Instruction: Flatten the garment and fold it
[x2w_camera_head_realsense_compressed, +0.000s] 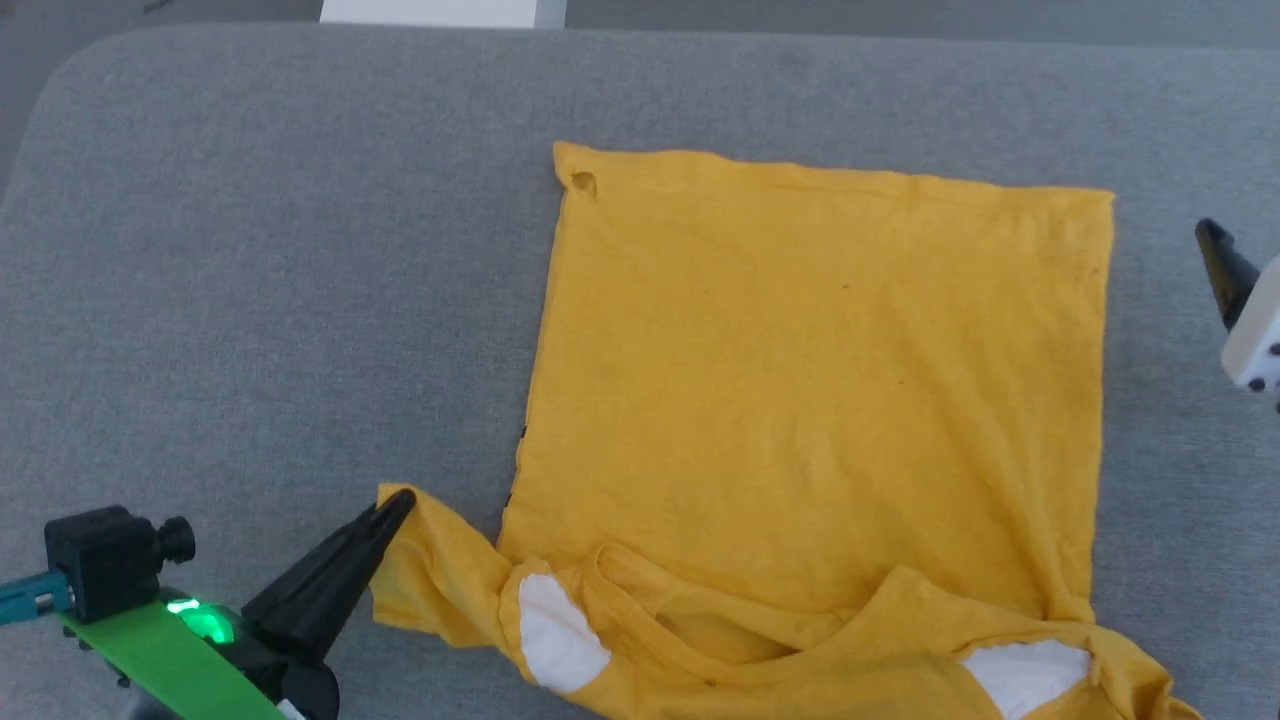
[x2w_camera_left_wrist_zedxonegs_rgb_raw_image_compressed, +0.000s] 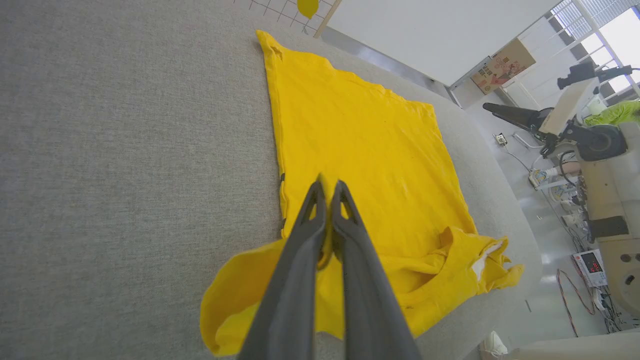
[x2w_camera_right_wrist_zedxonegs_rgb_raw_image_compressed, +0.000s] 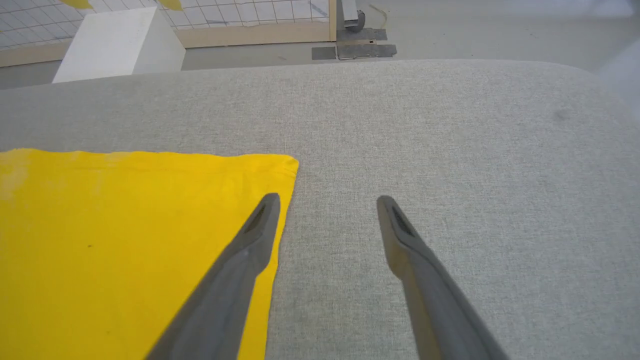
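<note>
The garment, a bright yellow T-shirt, lies mostly flat on the grey table, hem toward the far side. Its collar and white patches are bunched along the near edge. My left gripper is shut on the edge of the left sleeve, which is lifted and rumpled. In the left wrist view the yellow cloth is pinched between the closed fingers of that gripper. My right gripper stands open above the bare table beside the garment's far right corner, holding nothing. One dark finger of it shows at the head view's right edge.
The padded table has rounded corners and drops to the floor beyond its far edge. A white block and a gridded panel stand past that edge. To the right of the table are cables and equipment on the floor.
</note>
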